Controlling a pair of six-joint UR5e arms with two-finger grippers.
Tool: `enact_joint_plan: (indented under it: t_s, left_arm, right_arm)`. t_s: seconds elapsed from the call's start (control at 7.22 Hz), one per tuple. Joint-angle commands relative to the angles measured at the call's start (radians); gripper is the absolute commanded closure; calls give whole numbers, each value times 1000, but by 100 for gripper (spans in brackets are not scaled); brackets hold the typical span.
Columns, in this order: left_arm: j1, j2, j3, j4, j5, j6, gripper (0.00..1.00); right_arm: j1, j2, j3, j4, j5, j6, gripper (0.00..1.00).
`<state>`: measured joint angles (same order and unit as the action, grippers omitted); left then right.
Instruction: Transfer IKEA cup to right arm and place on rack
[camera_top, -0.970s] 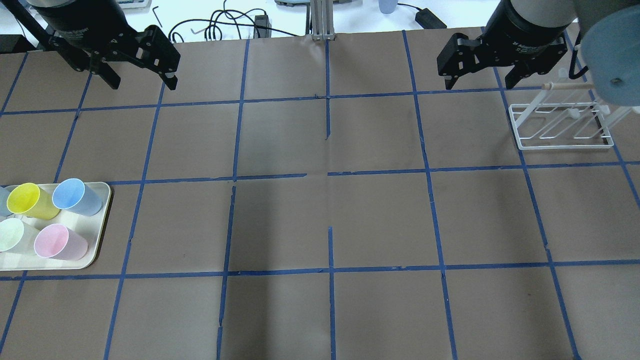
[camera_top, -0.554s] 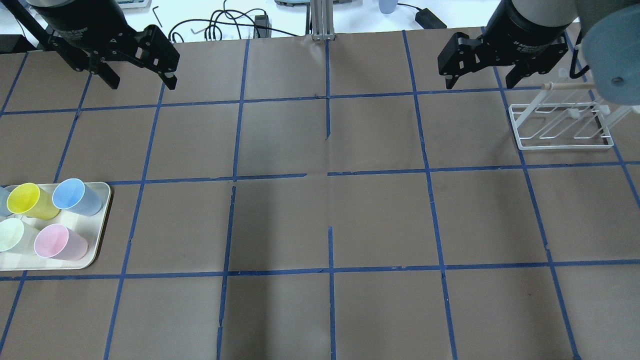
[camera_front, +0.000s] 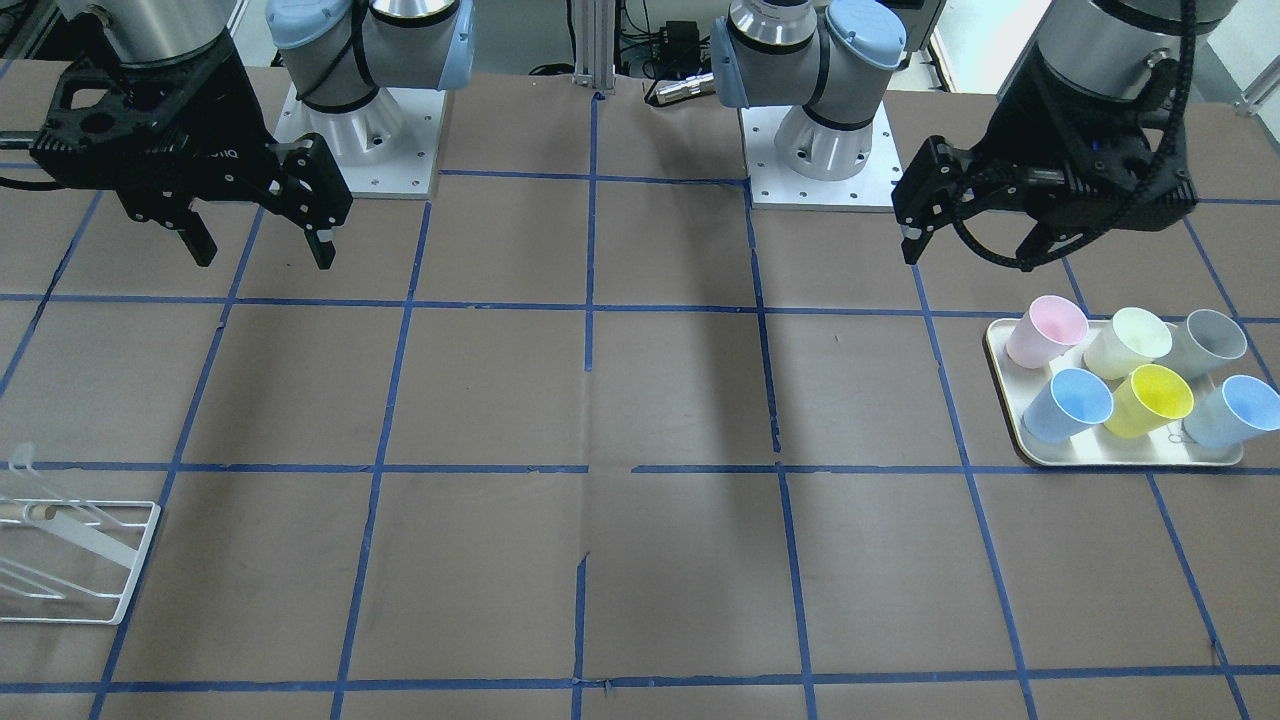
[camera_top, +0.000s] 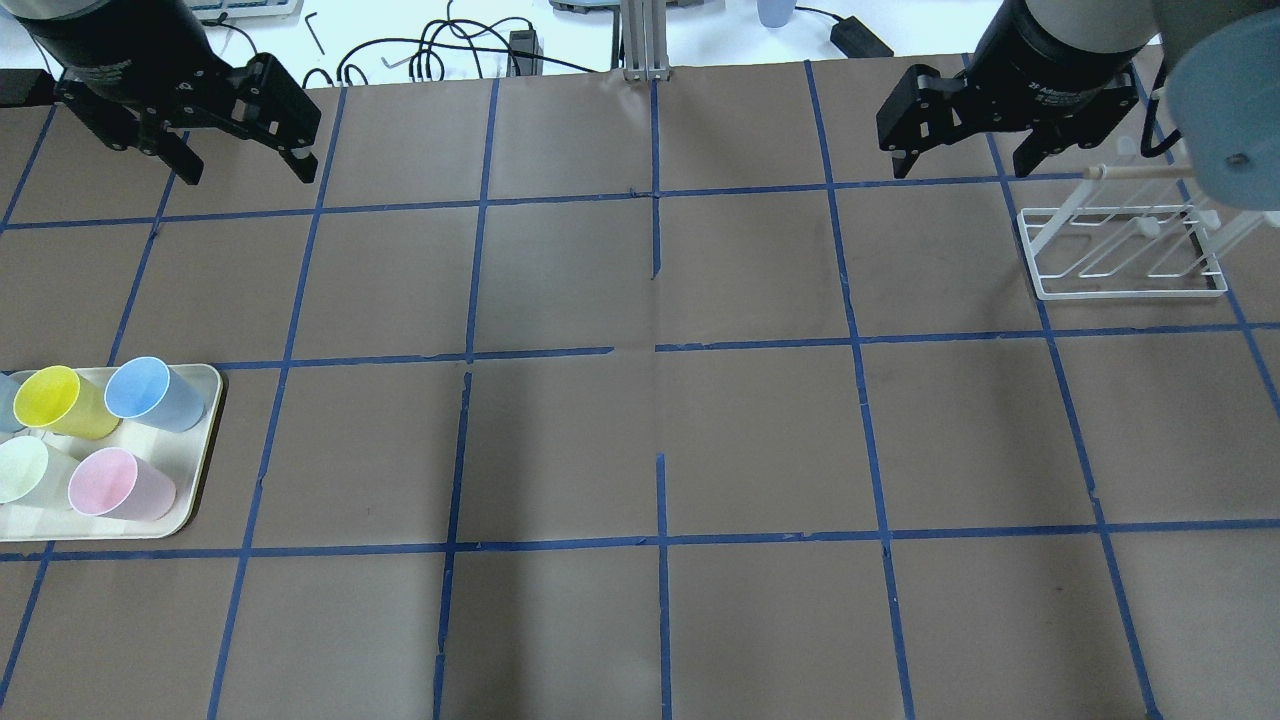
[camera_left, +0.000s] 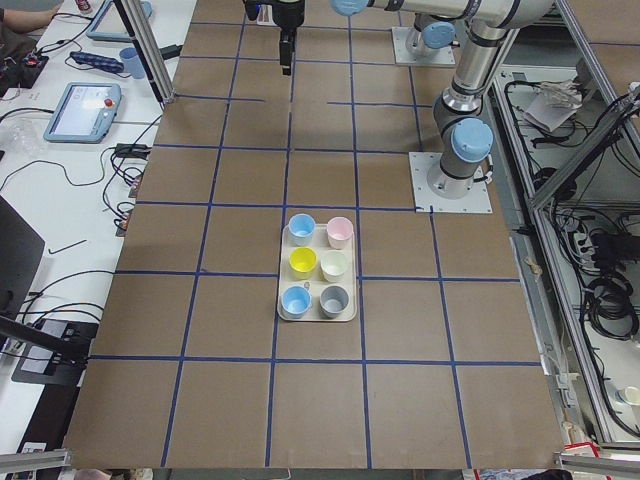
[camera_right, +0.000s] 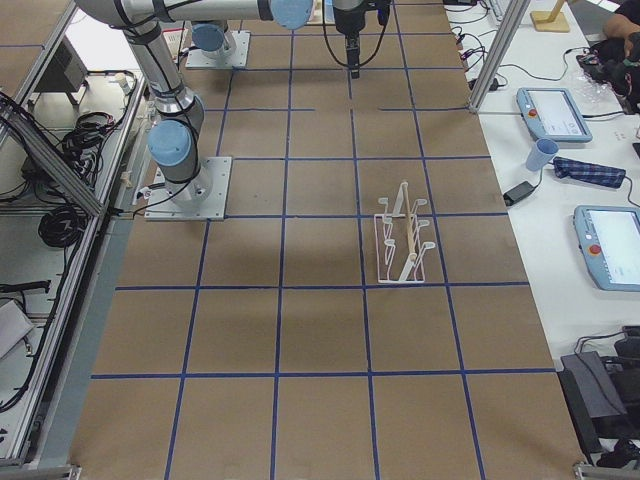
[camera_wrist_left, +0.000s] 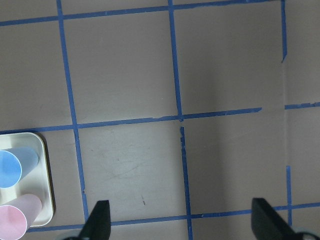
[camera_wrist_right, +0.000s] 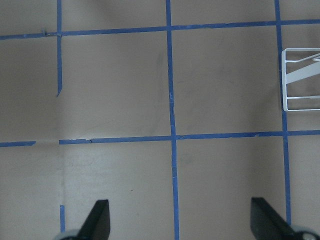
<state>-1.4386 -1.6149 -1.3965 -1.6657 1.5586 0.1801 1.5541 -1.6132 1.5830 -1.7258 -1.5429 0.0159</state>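
The IKEA cup (camera_front: 1128, 340) I take to be the palest tumbler of the six (it reads more mint than icy in the overhead view (camera_top: 25, 470), so this is a best guess). It stands mouth-up on the cream tray (camera_front: 1003, 400), in the middle of the tray's robot-side row. The pink cup (camera_front: 1045, 330) is on one side, the grey cup (camera_front: 1210, 340) on the other, and the yellow cup (camera_front: 1150, 400) is just behind it.

I expect thin, light plastic that flexes if squeezed hard. It's smooth and tapered, so a grip low on the body could slide. With neighbours this close, I'd put one finger inside the rim and one on the robot-side wall. Holding it high also leaves the lower body free for the handover.

The left gripper (camera_front: 970, 250) hangs above the table beyond the tray's pink-cup end, its fingers spread wide with nothing between them. The right gripper (camera_top: 960, 160) is well away from the tray, also wide apart and holding nothing.

The wire rack (camera_top: 1120, 292) sits at the opposite end of the table from the tray. Between them I see only taped brown paper, so the handover has room. The tight spot is the lift straight up out of the tray.
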Motion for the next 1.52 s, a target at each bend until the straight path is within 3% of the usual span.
enact_joint_plan:
  t_s: [0.0,0.28,0.42,0.69,1.39]
  left_arm:
    - [98,-3,-9,0,1,165,0]
    - [263,-49,-27,29,-3,458,0]
    - [326,-86,-50,106,-3,573,0]
    - [419,-147,-99,182,6,741,0]
    - [667,-370,-101,441,-6,1066,0]
  right_arm:
    - [0,1,0,2,0,-1,0]
    - [4,1,5,0,-5,-1,0]
    - [1,7,-1,-4,3,-1,0]
    - [1,4,3,-5,0,-1,0]
    - [0,3,5,-5,-2,1,0]
